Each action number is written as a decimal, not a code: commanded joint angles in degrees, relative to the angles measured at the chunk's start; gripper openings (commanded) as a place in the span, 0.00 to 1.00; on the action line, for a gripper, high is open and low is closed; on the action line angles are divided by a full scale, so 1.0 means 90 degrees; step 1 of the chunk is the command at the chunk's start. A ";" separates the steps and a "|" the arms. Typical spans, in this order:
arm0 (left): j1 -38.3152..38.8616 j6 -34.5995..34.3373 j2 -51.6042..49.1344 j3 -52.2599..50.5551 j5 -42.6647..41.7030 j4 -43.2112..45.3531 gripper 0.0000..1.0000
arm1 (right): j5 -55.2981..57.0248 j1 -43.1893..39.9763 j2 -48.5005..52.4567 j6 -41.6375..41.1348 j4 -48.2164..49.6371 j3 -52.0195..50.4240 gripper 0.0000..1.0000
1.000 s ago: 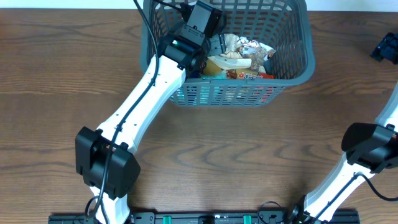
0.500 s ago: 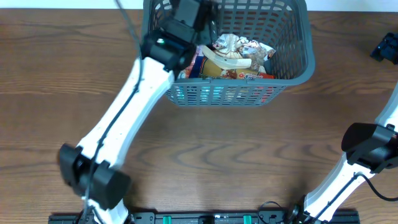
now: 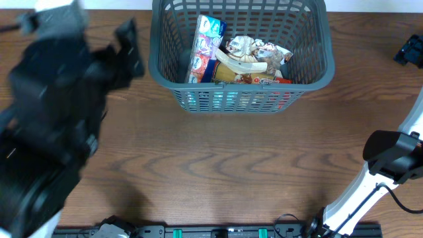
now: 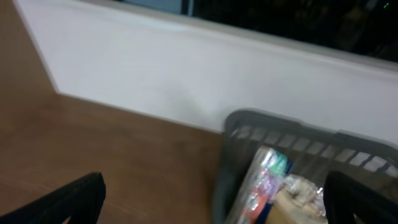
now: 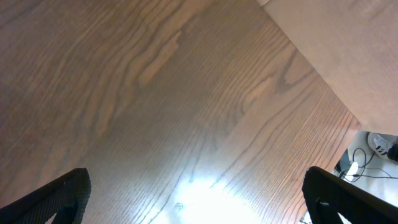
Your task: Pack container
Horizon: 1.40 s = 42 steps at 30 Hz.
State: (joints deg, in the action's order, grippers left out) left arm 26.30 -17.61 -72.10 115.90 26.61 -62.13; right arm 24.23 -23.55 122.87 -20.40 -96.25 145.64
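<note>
A brown wood-grain table [image 3: 218, 165] runs up to a pale wall at its far edge, and the container [image 3: 238, 100] sits at about 12 o'clock on it, close to that wall. Inside, a tall colourful snack packet [image 3: 203, 49] stands on end against the 9 o'clock wall, beside a loose heap of packets [image 3: 254, 61] that fills the middle and the 3 o'clock side. The left gripper [image 4: 211, 186] is outside the basket at about 10 o'clock, lifted toward the overhead camera and badly blurred there; its own camera shows the fingers spread wide with nothing between them. The right gripper [image 5: 196, 180] is also spread wide and empty, over bare wood (its arm [image 3: 390, 158] shows at about 4 o'clock). No loose packet shows on the table, so the packing looks close to done. The main risk appears to be the standing packet: it only leans, so a nudge to the basket could topple it onto the heap. The blur suggests a fast-moving left arm, and a sweep toward 12 o'clock could clip the thick rim and shove the basket against the wall.
</note>
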 commanded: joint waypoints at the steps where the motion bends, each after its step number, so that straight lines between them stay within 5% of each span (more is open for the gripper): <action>1: -0.0010 -0.0197 0.0374 -0.0017 0.0095 -0.0571 0.99 | 0.0085 -0.0005 0.0012 -0.0087 0.0000 -0.0029 0.99; 18: -0.0012 -0.1122 0.2249 -0.0027 0.0100 -0.3854 0.99 | 0.0085 -0.0005 0.0012 -0.0087 0.0000 -0.0029 0.99; 42: -0.0333 -0.0908 0.2735 -0.0937 -0.0209 -0.3436 0.99 | 0.0085 -0.0005 0.0012 -0.0087 0.0000 -0.0029 0.99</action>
State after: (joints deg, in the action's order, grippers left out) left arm 25.28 -26.96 -48.49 109.69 25.17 -92.05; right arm 24.23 -23.55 122.87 -20.43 -96.25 145.64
